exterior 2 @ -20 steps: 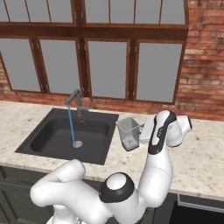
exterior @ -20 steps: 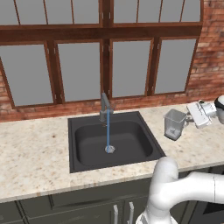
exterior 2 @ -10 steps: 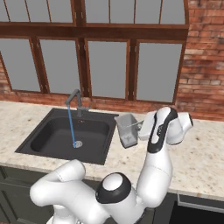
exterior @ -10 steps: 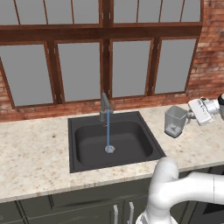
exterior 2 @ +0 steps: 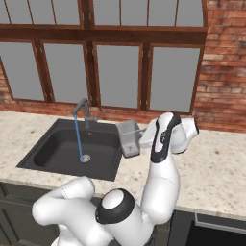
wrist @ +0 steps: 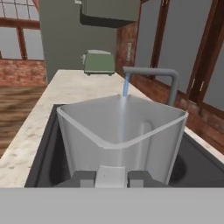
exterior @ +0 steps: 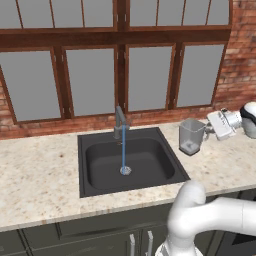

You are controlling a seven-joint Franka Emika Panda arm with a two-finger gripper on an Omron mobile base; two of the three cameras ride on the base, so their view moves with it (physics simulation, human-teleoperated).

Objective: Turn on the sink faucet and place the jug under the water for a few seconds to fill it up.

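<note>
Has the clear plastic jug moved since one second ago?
Yes. The clear plastic jug, held by the gripper, has risen off the counter beside the black sink.

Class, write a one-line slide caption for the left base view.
Pincer holds the clear jug right of the black sink while water runs from the faucet.

sink (exterior: 150, 182) basin open, faucet (exterior: 120, 123) standing at back rim

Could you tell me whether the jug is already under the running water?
No, the jug is beside the sink's right rim, apart from the water falling mid-basin.
</note>
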